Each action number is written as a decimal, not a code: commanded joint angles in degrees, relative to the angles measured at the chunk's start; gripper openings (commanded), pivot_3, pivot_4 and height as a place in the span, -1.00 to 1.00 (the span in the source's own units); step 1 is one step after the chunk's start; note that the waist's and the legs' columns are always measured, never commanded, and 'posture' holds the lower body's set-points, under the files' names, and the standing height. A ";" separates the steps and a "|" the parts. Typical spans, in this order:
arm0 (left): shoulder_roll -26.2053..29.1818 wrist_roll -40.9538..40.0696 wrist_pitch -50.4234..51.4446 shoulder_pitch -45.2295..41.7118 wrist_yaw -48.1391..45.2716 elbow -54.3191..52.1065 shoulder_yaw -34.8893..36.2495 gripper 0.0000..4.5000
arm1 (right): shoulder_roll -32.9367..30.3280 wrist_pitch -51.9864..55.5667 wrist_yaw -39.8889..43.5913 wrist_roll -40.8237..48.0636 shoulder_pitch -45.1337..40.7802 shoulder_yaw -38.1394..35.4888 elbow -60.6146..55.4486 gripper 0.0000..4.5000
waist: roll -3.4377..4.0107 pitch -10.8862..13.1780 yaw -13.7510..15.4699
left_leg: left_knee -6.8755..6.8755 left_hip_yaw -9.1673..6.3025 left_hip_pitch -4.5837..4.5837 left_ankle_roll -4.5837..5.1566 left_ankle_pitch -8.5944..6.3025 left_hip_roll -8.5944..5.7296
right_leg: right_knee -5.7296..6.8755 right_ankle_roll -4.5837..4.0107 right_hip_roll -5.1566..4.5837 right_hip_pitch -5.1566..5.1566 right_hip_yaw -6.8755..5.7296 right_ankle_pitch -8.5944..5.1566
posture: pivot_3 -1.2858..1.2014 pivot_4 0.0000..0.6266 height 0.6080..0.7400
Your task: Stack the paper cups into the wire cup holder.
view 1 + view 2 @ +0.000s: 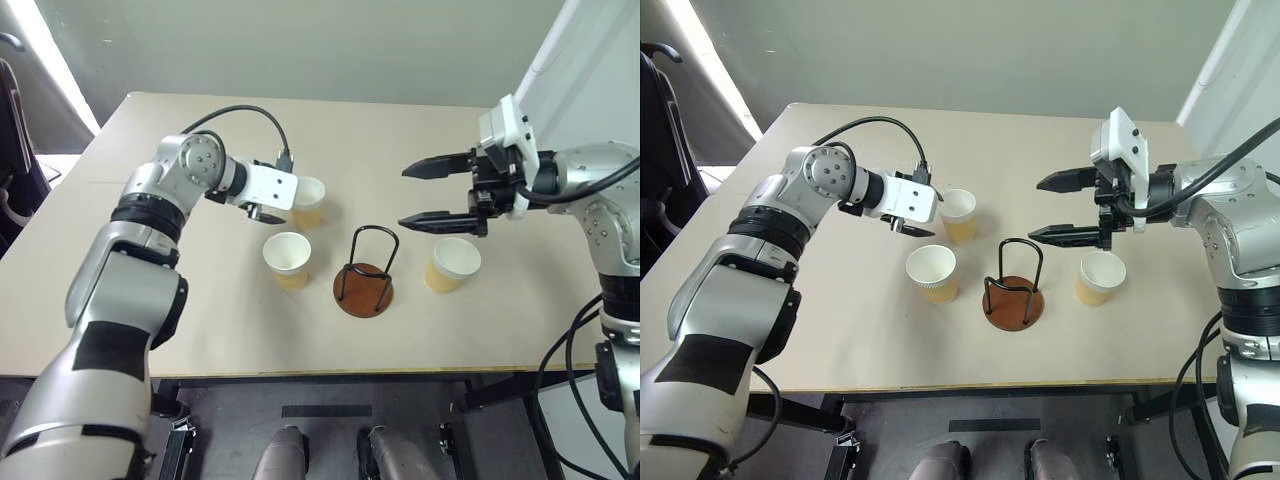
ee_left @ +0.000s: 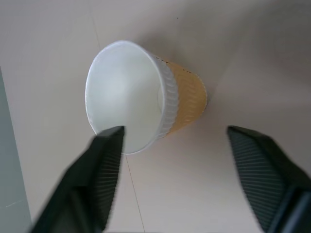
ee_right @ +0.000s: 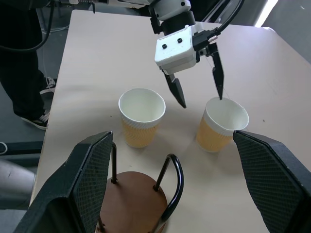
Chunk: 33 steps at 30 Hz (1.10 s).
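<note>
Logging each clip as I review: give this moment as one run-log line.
left gripper: open at far cup | right gripper: open, raised | wire cup holder: empty | cups stacked: none

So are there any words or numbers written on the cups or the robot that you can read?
None: no word, number or sign can be read.
The paper cups are plain, white above and tan below.
The wire cup holder bears no label.
The left gripper has only two dark dots, no letters.
</note>
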 commanded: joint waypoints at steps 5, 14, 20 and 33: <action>0.51 -0.06 -1.07 -1.17 -1.33 0.43 0.30 -0.75 | -1.10 -0.51 -0.12 0.15 -0.07 -0.85 -1.18 0.79 | -0.01 0.00 -0.02 | 0.07 0.00 0.00 0.02 0.01 0.02 | 0.04 0.02 -0.01 0.00 0.01 0.02 | 0.03 -0.52 1.00; 1.87 -1.04 -0.82 -1.59 -6.20 1.10 1.02 -0.98 | -2.31 -0.94 0.43 -0.14 1.34 -0.77 -0.93 0.79 | -0.01 -0.01 0.02 | 0.28 0.02 -0.05 0.06 -0.01 -0.01 | 0.13 0.07 0.00 0.01 -0.01 0.04 | 0.03 -0.52 1.00; 1.99 -6.03 2.24 -3.96 -15.71 0.18 4.14 -0.98 | -4.13 -6.64 2.08 -3.11 2.96 -0.32 1.12 0.79 | -0.01 -0.01 0.23 | 0.58 -0.06 -0.20 0.13 -0.05 0.00 | 0.25 0.10 0.00 -0.03 -0.08 0.06 | 0.03 -0.52 1.00; 1.80 -27.00 19.15 -11.83 -30.10 -13.83 0.72 -0.98 | -8.71 -7.13 6.04 -3.96 5.93 0.10 1.51 0.79 | 0.13 0.06 0.10 | 0.80 0.15 -0.34 0.45 -0.10 0.01 | 0.18 0.27 -0.12 -0.02 0.02 0.17 | 0.03 -0.52 1.00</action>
